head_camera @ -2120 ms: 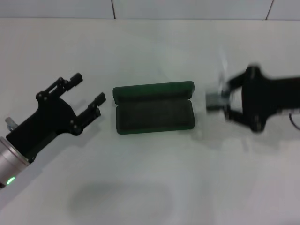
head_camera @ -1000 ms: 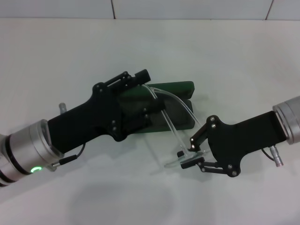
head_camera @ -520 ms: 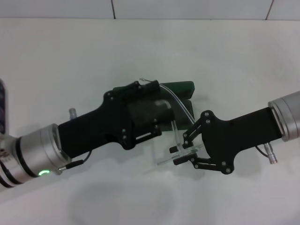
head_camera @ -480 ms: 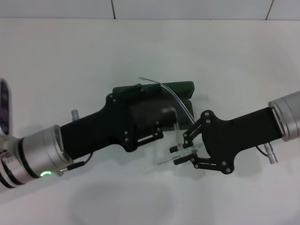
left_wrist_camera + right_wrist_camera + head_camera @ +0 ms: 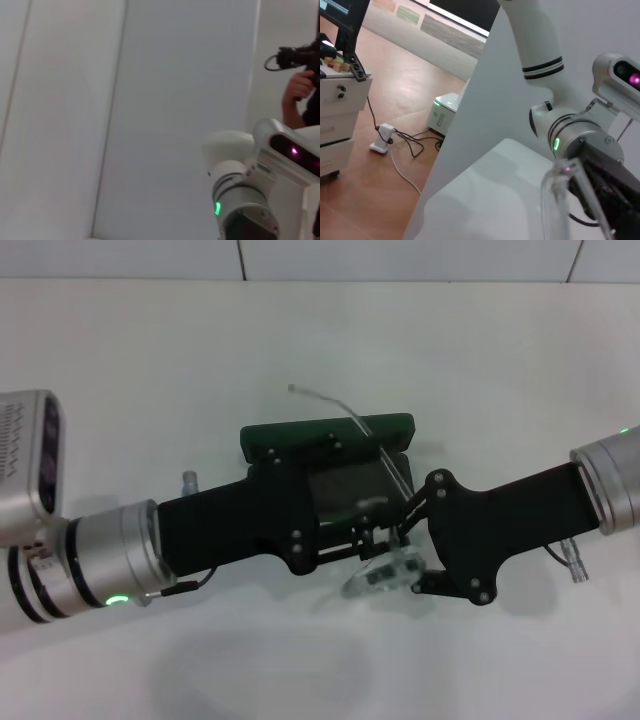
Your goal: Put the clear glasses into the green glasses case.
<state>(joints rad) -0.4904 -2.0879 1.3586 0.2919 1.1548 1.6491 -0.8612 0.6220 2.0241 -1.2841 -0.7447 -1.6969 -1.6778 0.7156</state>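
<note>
Here, right end effector (image 5: 405, 558) grasping clear glasses (image 5: 385, 574), left end effector (image 5: 345, 525) over green glasses case (image 5: 385, 426), grip apparently unclear

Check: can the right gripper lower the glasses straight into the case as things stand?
Probably not: the left gripper lies across the open case, covering its tray, while the right gripper holds the glasses beside it.

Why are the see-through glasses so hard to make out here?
Head view: the clear glasses blend into the pale table; only faint edge glints show. Right wrist view: one lens looms close, soft and out of focus.
</note>
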